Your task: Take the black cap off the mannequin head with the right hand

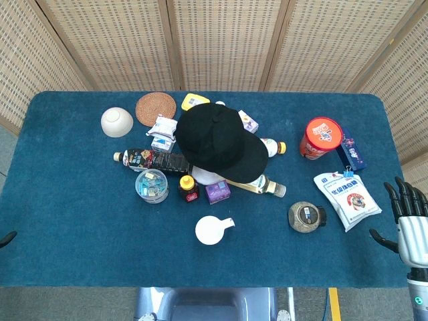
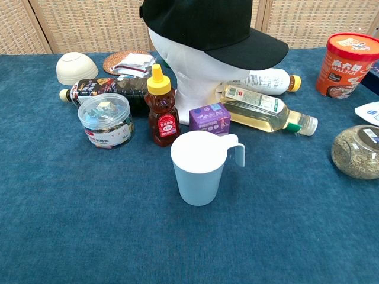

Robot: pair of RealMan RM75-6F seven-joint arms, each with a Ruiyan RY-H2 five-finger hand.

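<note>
The right hand (image 1: 409, 221) hangs at the counter's (image 1: 67, 234) near right edge, fingers apart and grasping nothing. The left hand barely shows at the opposite edge, and whether it is released or clenched cannot be told. The black cap (image 1: 219, 142) sits on the white mannequin head (image 2: 198, 77), far across from the right hand, brim angled toward that hand's side. Between them lie a white sugar bag (image 1: 346, 199), a glass jar (image 1: 304, 217) and a tipped oil bottle (image 2: 269, 109). A low reach would likely sweep these aside. Lifting by the brim alone might tilt the head onto the honey bottle (image 2: 162, 109) and white cup (image 2: 198, 165).
</note>
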